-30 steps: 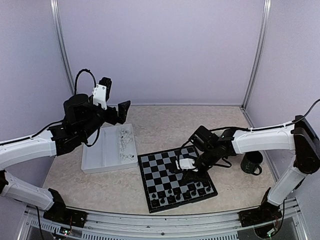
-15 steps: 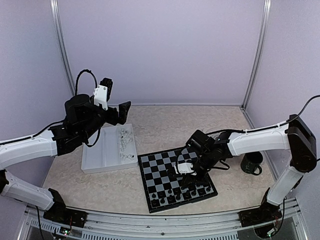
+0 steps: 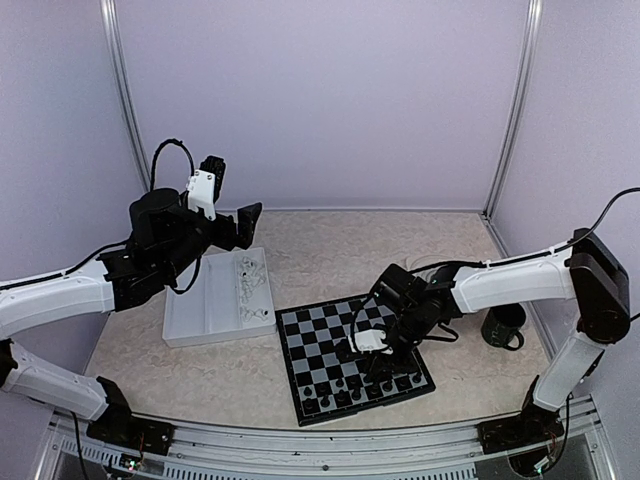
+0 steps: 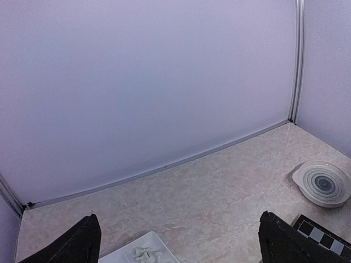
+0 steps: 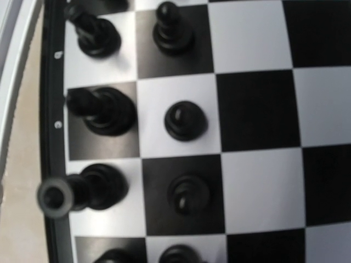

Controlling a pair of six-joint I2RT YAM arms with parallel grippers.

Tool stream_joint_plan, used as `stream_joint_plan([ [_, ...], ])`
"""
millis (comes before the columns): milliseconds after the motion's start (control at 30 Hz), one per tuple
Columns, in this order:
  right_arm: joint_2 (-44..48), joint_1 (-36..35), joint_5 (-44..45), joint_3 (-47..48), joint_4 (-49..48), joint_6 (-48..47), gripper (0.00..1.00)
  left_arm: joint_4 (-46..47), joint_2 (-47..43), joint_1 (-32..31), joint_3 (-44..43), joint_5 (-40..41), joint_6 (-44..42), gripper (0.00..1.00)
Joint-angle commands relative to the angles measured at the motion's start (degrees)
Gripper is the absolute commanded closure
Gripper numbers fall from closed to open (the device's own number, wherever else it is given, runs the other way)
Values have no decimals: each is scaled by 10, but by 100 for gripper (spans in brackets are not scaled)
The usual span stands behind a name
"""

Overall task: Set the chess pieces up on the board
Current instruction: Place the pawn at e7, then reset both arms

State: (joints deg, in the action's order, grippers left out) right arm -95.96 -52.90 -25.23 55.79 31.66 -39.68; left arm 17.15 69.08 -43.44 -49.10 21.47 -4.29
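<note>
Board [image 3: 310, 345]: centre-right of table, near rows filled w/ black pieces [image 5: 185, 120], all upright.
White pieces [image 3: 250, 285]: heaped in tray [image 3: 205, 310], just left of board.
L gripper [image 4: 184, 244]: raised above tray, fingers spread wide, nothing between.
R gripper [image 3: 365, 348]: low over black rows; wrist cam shows no fingers, so gripping or let go, can't tell.
Handling: pcs prob. light, stiff, slick plastic; tip easily, neighbours close.
Grip pt: pinch head/neck from straight above, narrow opening, set down in sq centre.
</note>
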Motion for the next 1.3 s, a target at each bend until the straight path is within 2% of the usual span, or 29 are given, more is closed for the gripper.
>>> stream_joint_plan([
  [0, -4, -9, 4, 1, 7, -1, 77, 10, -1, -2, 3, 1, -3, 1],
  [200, 11, -8, 5, 20, 22, 2, 75, 10, 1, -2, 3, 2, -6, 1],
  [367, 37, 16, -17, 73, 52, 1, 72, -3, 6, 0, -5, -6, -11, 1],
  [500, 59, 69, -53, 113, 42, 11, 71, -50, 12, 9, -35, -28, -6, 1],
  [667, 125, 157, -32, 107, -42, 50, 66, -136, 48, 6, -100, 33, -3, 1],
  [800, 214, 233, 35, 38, -167, 93, 55, -180, 52, -6, -126, 106, 29, 1],
  [833, 237, 249, 79, 17, -204, 112, 51, -214, 52, -3, -135, 112, 39, 1],
  [933, 287, 301, 151, -8, -265, 165, 33, -285, 54, 11, -148, 68, 60, 1],
  [967, 296, 317, 171, -9, -277, 184, 22, -296, 53, 12, -143, 69, 62, 1],
  [1000, 300, 331, 190, -12, -293, 210, 6, -297, 50, 11, -134, 79, 63, 1],
  [1033, 301, 341, 198, -14, -299, 228, 2, -284, 41, 10, -120, 100, 71, 1],
  [1100, 298, 353, 202, -16, -301, 247, 1, -235, 15, 11, -69, 127, 72, 1],
  [1200, 297, 357, 247, -24, -311, 262, 1, -142, -45, 24, 7, 81, 52, 1],
  [1267, 302, 363, 271, -35, -321, 267, 1, -123, -73, 34, 25, 77, 58, 1],
])
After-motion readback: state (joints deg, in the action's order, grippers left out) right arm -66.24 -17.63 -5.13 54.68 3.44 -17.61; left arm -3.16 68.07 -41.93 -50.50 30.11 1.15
